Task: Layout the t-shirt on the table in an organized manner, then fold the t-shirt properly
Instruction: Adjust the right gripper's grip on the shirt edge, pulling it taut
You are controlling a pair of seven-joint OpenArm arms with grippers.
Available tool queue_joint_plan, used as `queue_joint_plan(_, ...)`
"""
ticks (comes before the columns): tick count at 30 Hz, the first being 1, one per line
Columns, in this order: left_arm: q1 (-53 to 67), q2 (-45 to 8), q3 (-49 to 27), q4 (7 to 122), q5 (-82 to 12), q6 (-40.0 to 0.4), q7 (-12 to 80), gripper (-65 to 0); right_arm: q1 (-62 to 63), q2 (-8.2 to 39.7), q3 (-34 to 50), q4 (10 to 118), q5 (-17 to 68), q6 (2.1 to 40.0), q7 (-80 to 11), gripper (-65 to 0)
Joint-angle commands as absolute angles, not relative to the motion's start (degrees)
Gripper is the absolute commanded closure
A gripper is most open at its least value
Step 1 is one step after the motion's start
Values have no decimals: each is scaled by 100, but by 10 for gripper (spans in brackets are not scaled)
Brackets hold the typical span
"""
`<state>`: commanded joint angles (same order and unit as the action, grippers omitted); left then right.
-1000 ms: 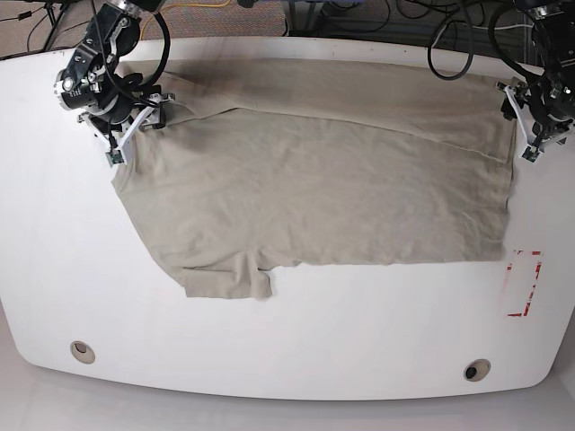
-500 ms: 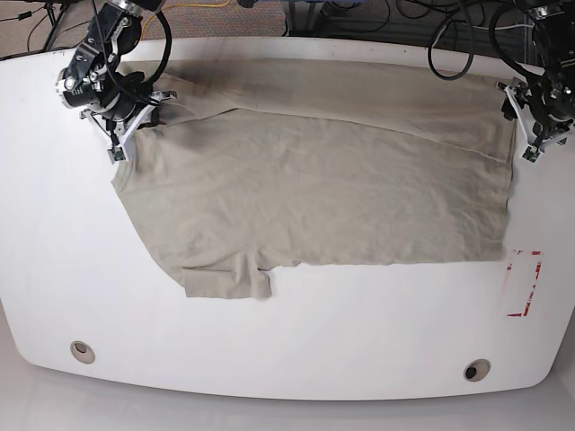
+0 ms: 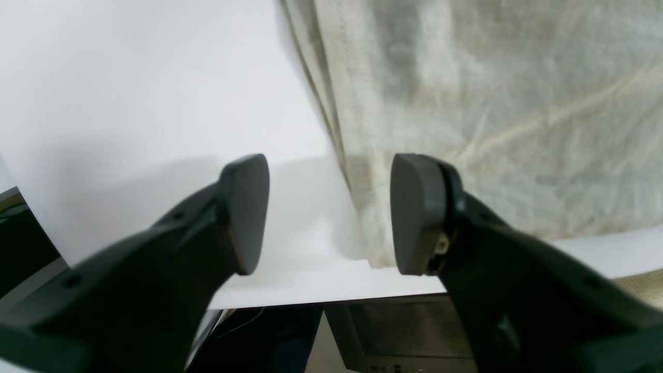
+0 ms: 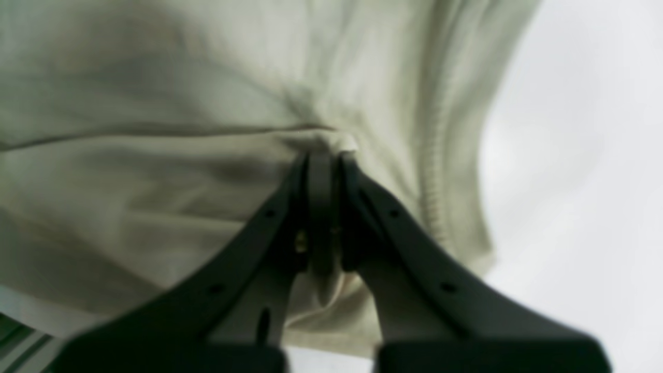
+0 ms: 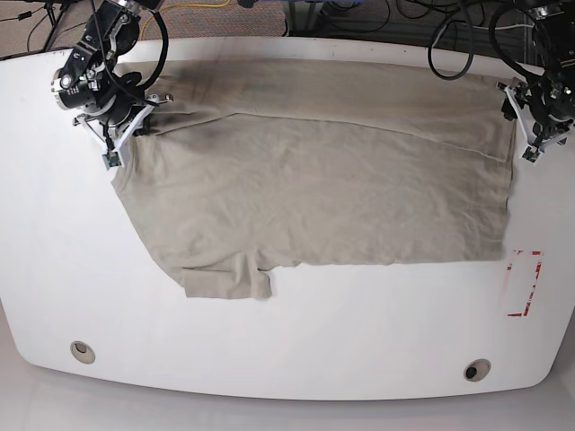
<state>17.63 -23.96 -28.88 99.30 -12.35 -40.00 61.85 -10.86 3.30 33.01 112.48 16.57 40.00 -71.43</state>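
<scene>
**Khaki shirt spread flat, one pincer clamped on it**

Khaki cloth covers most of the upper half of the base view: the shirt (image 5: 314,180) lies spread on the white table (image 5: 287,341), reaching from the upper left of the frame to the right edge. One short sleeve (image 5: 229,283) points toward the lower left, and a long fold line runs across the upper part of the fabric.

We see our right pincer (image 4: 323,166) at the upper left of the base view, closed on a bunch of shirt fabric; in its wrist view the two dark fingers (image 4: 362,207) meet with cloth pinched between them, and a ribbed edge runs down just to the right of the grip.

Our left pincer (image 3: 329,212) sits at the upper right of the base view, by the shirt's right-hand corner. Its wrist view shows the jaws spread apart and holding nothing. The stitched hem (image 3: 357,207) of the shirt lies between the two pads, nearer the right one, with bare table on the left.

A red-outlined rectangle (image 5: 524,283) marks the table at the lower right, and two grey grommets (image 5: 83,351) sit near the bottom edge.
</scene>
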Motion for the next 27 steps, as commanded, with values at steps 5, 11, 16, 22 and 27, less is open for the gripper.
queue_joint_plan(5, 1763, -2396, -2818, 9930, -1235, -4000, 6185, -346, -1051, 330, 3002, 11451, 1657, 4000, -7160, 0)
queue_joint_plan(11, 1763, -2396, -2730, 9930, -1235, -4000, 6185, -346, -848, 330, 2730, 11451, 1657, 4000, -7134, 0)
queue_joint_plan(16, 1763, -2396, -2730, 9930, -1235, -4000, 6185, -346, -629, 330, 2668, 11442, 1648, 4000, -7134, 0)
queue_joint_plan(22, 1763, -2396, -2730, 9930, -1235, -4000, 6185, -346, -418, 409, 2668, 11266, 1613, 4000, -7125, 0)
queue_joint_plan(27, 1771, -2396, -2730, 9930, -1235, -4000, 6185, -346, -277, 602, 2677, 10958, 1622, 4000, -7116, 0)
